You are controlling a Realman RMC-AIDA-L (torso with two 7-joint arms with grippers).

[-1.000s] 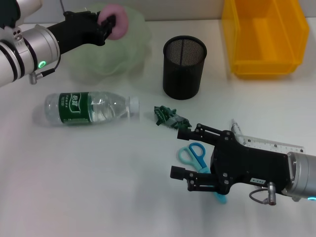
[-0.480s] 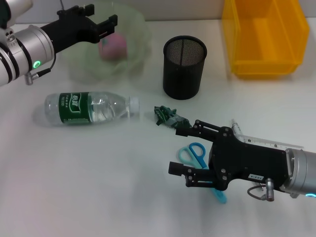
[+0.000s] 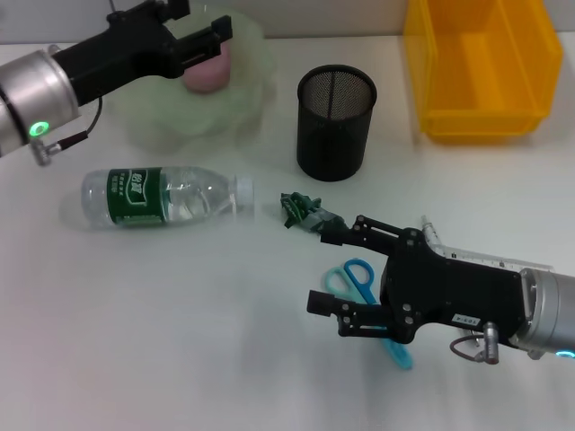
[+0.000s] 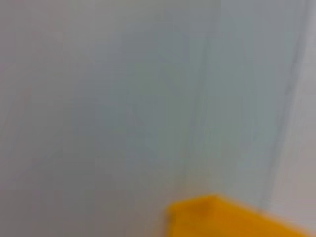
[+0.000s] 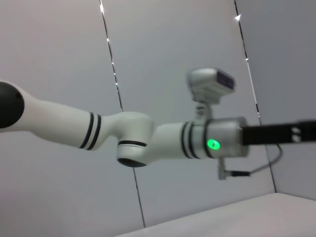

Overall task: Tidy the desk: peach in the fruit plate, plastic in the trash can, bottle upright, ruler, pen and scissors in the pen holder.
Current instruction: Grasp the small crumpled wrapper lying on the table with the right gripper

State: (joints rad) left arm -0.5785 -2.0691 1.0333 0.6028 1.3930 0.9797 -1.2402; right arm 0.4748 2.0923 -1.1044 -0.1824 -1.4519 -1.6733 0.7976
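The pink peach [image 3: 207,74] lies in the pale green fruit plate [image 3: 157,121] at the back left. My left gripper [image 3: 203,21] is open and empty just above the peach. The clear bottle with a green label [image 3: 162,196] lies on its side. Crumpled green plastic [image 3: 304,212] lies to its right. My right gripper [image 3: 322,269] is open, well above the blue scissors [image 3: 353,279]. The ruler [image 3: 490,262] and the pen [image 3: 429,232] lie beside my right arm, partly hidden by it. The black mesh pen holder [image 3: 334,121] stands upright at the middle back.
A yellow bin [image 3: 481,67] stands at the back right; its corner shows in the left wrist view [image 4: 232,217]. The right wrist view shows only my left arm [image 5: 148,138] against the wall.
My left gripper opened and let the peach drop into the fruit plate, then rose a little. My right gripper edged slightly left over the scissors.
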